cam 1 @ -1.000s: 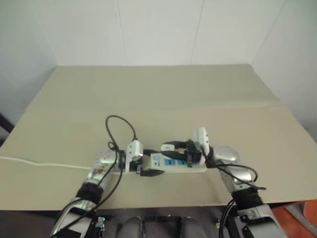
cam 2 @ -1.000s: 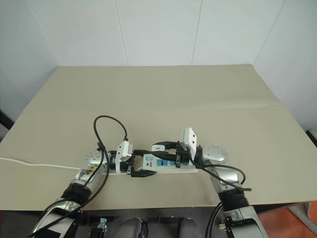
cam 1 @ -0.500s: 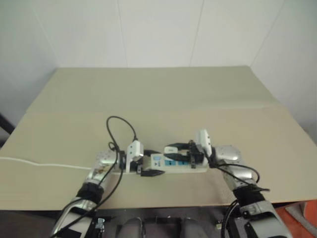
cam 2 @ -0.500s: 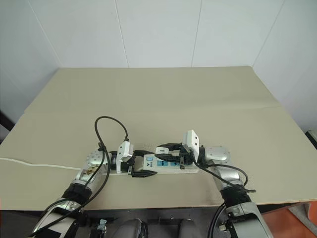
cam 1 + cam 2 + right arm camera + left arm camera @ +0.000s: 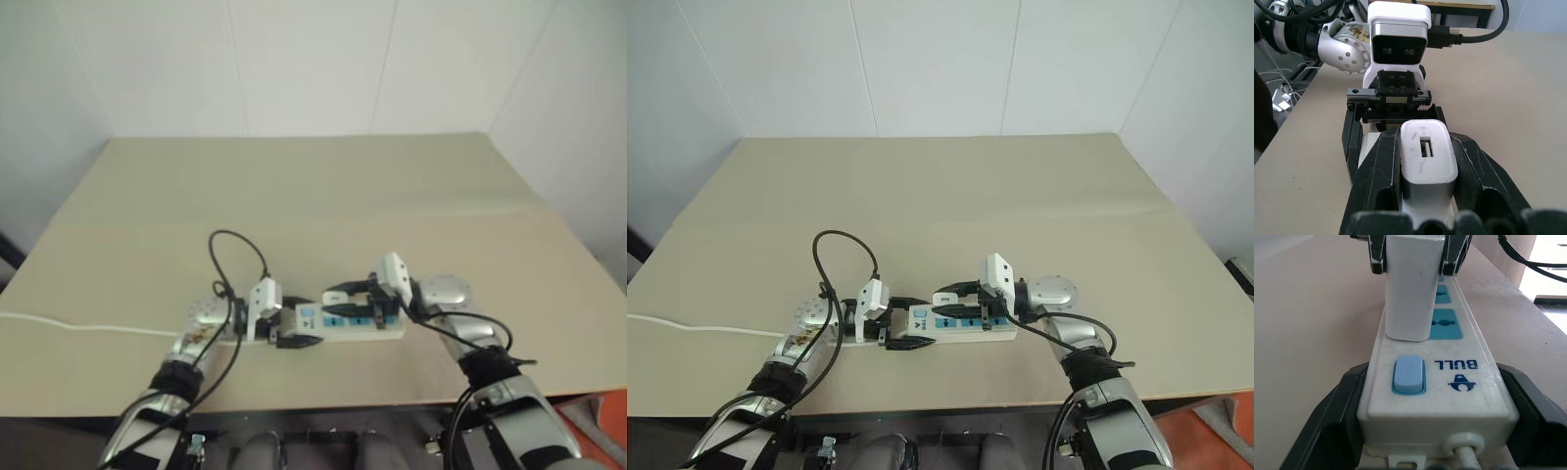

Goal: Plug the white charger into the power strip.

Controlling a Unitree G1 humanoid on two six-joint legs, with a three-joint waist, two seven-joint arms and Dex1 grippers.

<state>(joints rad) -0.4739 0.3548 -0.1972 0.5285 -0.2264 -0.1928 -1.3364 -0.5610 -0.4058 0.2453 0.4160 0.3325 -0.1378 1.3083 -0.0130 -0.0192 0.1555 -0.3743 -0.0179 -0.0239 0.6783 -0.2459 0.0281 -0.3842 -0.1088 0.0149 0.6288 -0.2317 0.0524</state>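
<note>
The power strip (image 5: 965, 326) lies on the tan table (image 5: 970, 196) near its front edge, with blue sockets and a blue switch (image 5: 1409, 376) at its cord end. My left gripper (image 5: 912, 322) is shut on that end, one black finger (image 5: 1327, 421) against each long side. The white charger (image 5: 1410, 289) stands upright on the strip over the socket nearest the switch. Its base touches the strip's face and its prongs are hidden. My right gripper (image 5: 945, 298) is shut on the charger (image 5: 1426, 161), a finger (image 5: 1376, 176) on each side.
The strip's thin white cord (image 5: 686, 326) runs left across the table and off its edge. A black cable loop (image 5: 847, 255) arches over my left wrist. The table's front edge lies just below both arms. White walls stand behind the table and along its right side.
My right wrist has turned a little, still holding the charger over the strip. The left gripper and strip stay put. The head view has shifted slightly.
</note>
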